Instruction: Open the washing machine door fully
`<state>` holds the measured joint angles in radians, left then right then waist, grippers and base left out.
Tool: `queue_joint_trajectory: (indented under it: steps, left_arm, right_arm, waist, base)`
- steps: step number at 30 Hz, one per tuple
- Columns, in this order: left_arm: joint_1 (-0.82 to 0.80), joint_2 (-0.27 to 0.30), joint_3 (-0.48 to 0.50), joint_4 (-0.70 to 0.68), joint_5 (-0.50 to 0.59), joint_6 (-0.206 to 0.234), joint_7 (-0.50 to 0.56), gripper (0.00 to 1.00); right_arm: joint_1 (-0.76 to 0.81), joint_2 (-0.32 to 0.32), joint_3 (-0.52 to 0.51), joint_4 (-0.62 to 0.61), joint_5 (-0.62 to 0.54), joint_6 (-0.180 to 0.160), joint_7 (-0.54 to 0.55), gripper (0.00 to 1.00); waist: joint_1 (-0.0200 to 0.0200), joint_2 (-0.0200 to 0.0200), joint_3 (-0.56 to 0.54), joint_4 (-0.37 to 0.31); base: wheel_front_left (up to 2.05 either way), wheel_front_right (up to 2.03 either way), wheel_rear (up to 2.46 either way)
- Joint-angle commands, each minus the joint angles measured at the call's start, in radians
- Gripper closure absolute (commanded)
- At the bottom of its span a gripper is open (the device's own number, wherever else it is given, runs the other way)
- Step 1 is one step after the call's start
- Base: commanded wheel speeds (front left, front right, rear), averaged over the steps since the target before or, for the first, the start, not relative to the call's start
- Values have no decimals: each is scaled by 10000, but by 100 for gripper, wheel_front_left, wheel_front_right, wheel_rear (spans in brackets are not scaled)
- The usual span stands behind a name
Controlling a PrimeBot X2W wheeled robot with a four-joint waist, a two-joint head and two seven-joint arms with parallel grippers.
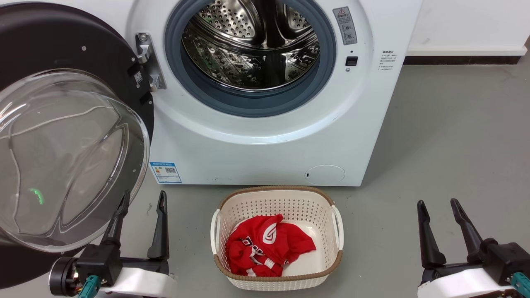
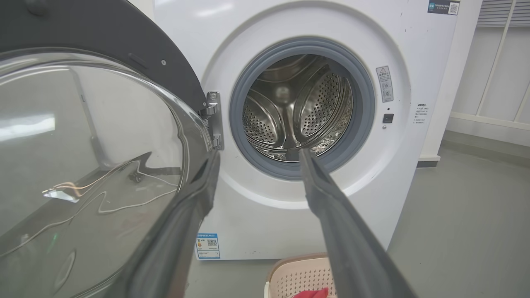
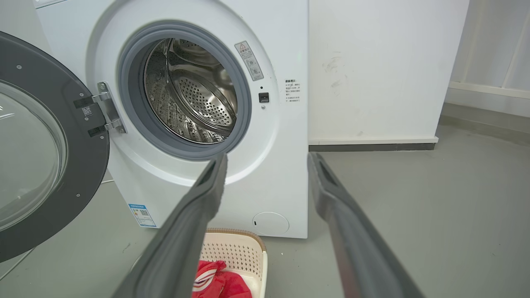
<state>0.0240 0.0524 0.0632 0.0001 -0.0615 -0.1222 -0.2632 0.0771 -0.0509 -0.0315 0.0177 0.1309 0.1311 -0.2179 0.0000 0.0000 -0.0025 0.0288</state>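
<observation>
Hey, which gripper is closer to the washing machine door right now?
Left. The left gripper sits open right beside the lower edge of the washing machine door; the right gripper is open well off to the right, beyond the laundry basket.

The washing machine door [image 1: 70, 136] stands left of the drum [image 1: 252, 45]; a basket [image 1: 276, 191] holding a garment [image 1: 265, 244] sits before the machine [image 1: 256, 157].

Bright even light, soft shadows, reflections on the washing machine door [image 1: 70, 157], near fingers [image 2: 343, 240] blurred, wrist-view edges bowed.
</observation>
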Motion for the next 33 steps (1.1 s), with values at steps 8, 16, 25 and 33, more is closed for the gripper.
queue_joint_trajectory:
  steps: [8,16,25,33]
  left_arm:
    - [25,-12,-70,68,47,-18,-21,0]
    - [110,-17,-65,278,-58,-8,6,100]
    - [-136,-17,60,608,-1945,-17,520,100]
    - [-255,-16,86,774,-3479,-26,860,100]
  right_arm:
    - [-70,15,51,105,49,-7,-44,0]
    - [0,2,82,330,31,0,-15,100]
    - [-199,-95,108,513,1966,0,278,100]
    - [-414,-168,109,722,3505,-1,539,100]
  waist:
    - [0,0,32,-2]
    - [0,0,31,-27]
    - [0,0,32,-45]
    - [0,0,34,-62]
  base:
    - [0,0,0]
    - [0,0,0]
    - [0,0,0]
    - [0,0,0]
